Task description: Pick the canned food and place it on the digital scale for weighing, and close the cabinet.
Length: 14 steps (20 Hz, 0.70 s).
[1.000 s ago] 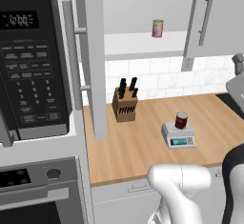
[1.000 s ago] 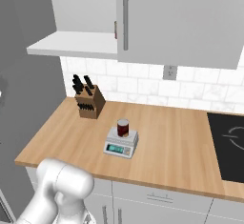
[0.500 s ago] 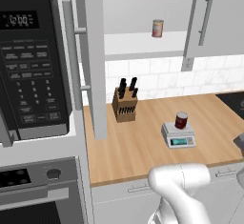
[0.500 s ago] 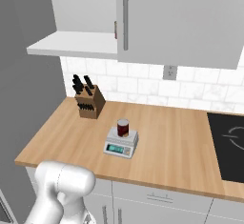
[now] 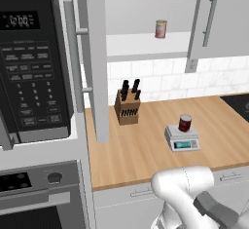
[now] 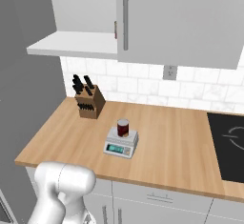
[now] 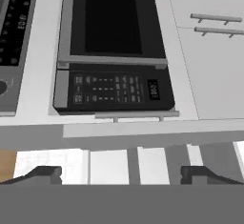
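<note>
The dark red canned food [image 5: 185, 123] [image 6: 123, 127] stands upright on the platform of the light grey digital scale [image 5: 182, 139] [image 6: 120, 144], mid-counter. Above it the cabinet is open. Its left door [image 5: 95, 52] swings out edge-on, its right door [image 5: 219, 18] [image 6: 181, 18] stands ajar, and the white shelf [image 5: 146, 45] [image 6: 76, 44] is exposed. My gripper [image 7: 124, 174] is open with nothing between its fingertips [image 7: 43, 173]. It is far from the can and looks at the black microwave [image 7: 114, 42] with a cabinet door edge close in front.
A can with a red and yellowish label [image 5: 161, 28] sits on the cabinet shelf. A knife block [image 5: 127, 105] [image 6: 87, 101] stands by the tiled wall. The microwave [image 5: 34, 62] and oven [image 5: 34, 194] are at left, a black cooktop [image 6: 228, 147] at right.
The arm has swung down from the right edge of the left base view to its bottom right corner. The can, scale and cabinet doors have not moved.
</note>
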{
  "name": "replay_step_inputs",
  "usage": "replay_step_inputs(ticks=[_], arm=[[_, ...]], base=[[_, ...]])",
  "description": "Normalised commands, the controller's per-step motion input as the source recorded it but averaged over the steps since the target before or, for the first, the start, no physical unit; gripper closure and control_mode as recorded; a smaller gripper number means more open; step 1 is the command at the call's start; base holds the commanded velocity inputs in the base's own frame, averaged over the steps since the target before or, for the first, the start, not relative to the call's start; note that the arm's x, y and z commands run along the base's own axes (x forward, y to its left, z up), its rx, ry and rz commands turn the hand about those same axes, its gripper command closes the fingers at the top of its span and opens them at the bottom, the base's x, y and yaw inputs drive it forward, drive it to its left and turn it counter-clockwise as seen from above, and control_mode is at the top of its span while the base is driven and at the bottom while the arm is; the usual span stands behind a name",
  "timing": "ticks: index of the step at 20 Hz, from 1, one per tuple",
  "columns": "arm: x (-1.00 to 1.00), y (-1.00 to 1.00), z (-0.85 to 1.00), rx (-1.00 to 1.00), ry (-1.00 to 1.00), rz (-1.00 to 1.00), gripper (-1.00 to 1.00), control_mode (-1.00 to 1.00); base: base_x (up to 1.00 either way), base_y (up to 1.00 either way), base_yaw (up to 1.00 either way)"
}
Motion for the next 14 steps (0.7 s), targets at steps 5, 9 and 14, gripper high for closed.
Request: replay_step_inputs(ticks=[5, 9, 14], arm=[[0.03, 1.0, -0.39, 0.08, 0.0, -0.02, -1.0, -1.0], [0.3, 0.97, -0.06, 0.06, 0.05, -0.02, -1.0, -1.0], [0.92, 0.66, -0.01, 0.02, 0.13, 0.0, -1.0, -1.0]], base=[[0.0, 0.0, 0.0], [0.0, 0.0, 0.0], [0.0, 0.0, 0.0]])
